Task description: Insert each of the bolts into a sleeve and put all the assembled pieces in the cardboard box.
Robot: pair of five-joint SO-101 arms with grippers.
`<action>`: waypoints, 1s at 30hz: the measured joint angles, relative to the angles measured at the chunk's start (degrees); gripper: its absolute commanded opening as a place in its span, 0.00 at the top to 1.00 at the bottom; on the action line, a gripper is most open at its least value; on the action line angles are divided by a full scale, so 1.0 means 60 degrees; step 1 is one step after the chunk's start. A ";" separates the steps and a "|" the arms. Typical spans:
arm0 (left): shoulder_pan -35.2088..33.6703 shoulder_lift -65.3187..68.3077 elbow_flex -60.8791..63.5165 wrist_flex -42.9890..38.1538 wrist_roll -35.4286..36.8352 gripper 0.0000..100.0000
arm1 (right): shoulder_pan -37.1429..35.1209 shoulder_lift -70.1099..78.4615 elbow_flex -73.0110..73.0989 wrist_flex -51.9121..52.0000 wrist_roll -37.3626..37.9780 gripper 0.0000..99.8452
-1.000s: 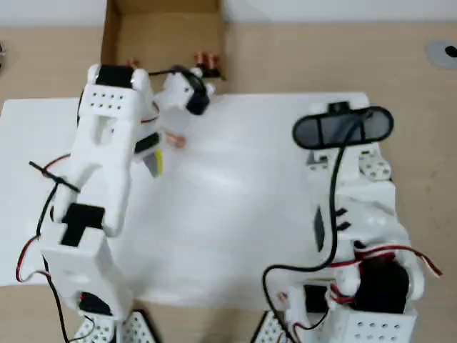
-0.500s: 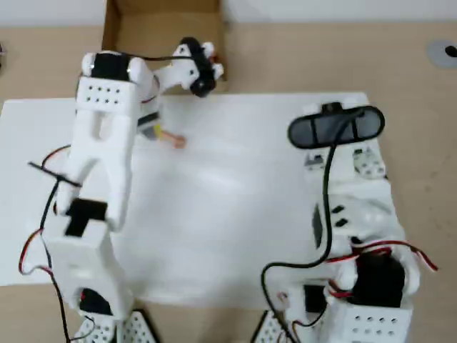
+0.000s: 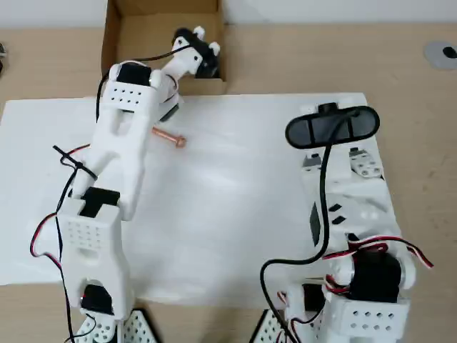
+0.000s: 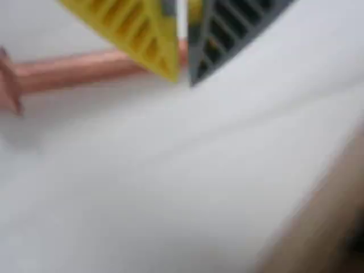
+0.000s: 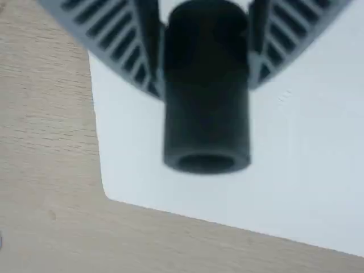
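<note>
At 11 o'clock on the table stands the cardboard box. The left arm overhangs its 5 o'clock corner, so I cannot tell what it holds. At 6 o'clock from it, about 10 o'clock on the white sheet, lies the copper bolt. The left gripper has its yellow and grey fingers drawn nearly together on the bolt's headless end (a light nip, by my judgement, with the bolt flat on the sheet). On the 3 o'clock side the right gripper clamps a black sleeve over the sheet's edge. This pair looks unjoined, so insertion and boxing are left to do.
</note>
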 measured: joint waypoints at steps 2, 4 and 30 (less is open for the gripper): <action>0.0059 0.0000 0.0000 0.0469 -0.0337 0.97 | 0.0000 0.0000 0.0000 0.0000 0.0059 0.99; 0.0059 0.0000 -0.0088 0.1158 -0.1172 0.93 | 0.0000 0.0000 0.0073 0.0000 0.0249 0.99; -0.0557 0.3077 -0.4850 0.4059 -0.6916 0.90 | 0.0762 0.0938 0.0293 -0.0073 0.0337 0.99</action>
